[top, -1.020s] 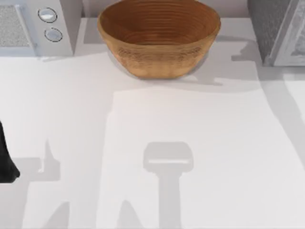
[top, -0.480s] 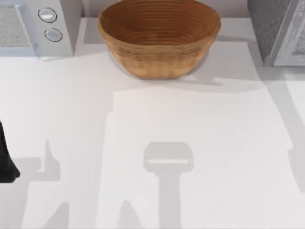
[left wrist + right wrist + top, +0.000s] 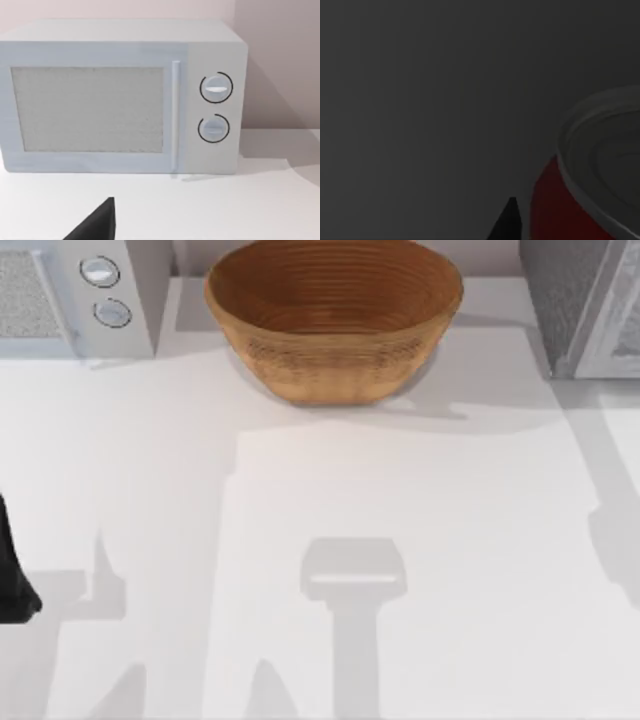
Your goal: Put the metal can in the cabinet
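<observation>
The can point(image 3: 570, 205) stands upright — red label below, shiny silver rimmed top point(image 3: 605, 150) above — close beside the right gripper's dark fingertip point(image 3: 506, 222), with dim grey surroundings behind it. The cabinet point(image 3: 585, 305) is a grey speckled box with a light grey framed door panel, at the table's far right corner.
</observation>
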